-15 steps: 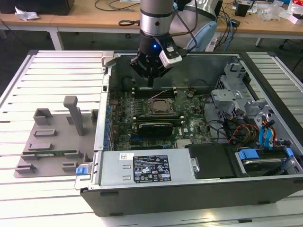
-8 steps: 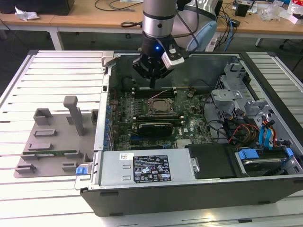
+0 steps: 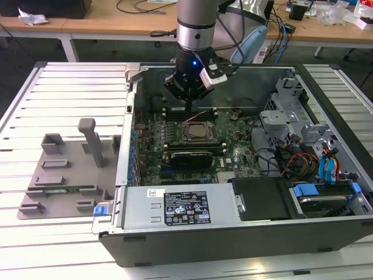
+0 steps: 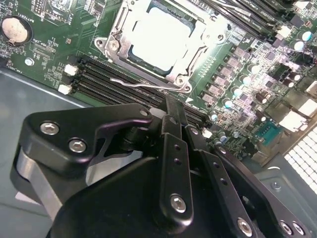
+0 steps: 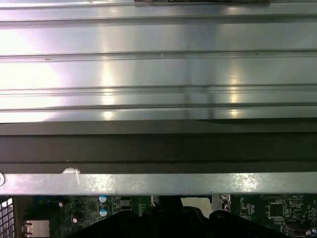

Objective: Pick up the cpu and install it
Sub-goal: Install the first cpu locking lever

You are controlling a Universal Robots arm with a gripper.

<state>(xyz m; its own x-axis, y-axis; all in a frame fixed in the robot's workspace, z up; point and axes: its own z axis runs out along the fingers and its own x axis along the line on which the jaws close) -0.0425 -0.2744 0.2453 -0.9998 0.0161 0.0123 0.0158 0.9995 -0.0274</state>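
Observation:
The cpu (image 4: 161, 42) lies flat inside the metal socket frame (image 4: 115, 47) on the green motherboard, its pale top plate glaring in the second wrist view. In the exterior view the cpu (image 3: 198, 133) sits mid-board in the open computer case. My gripper (image 3: 190, 107) hangs over the board just behind the socket, clear of the cpu. Its black fingers (image 4: 172, 144) meet at the tips, so my gripper (image 4: 171, 103) is shut with nothing in it. The socket's wire lever (image 4: 136, 84) slants up at the far side of the frame.
The case wall (image 5: 158, 144) stands close behind the gripper. Memory slots (image 4: 99, 79) run beside the socket, and a coin battery (image 4: 15, 29) sits nearby. A grey fixture tray (image 3: 64, 175) with a green memory stick lies at the exterior view's left. Cables and drive bays (image 3: 309, 157) fill the case's right side.

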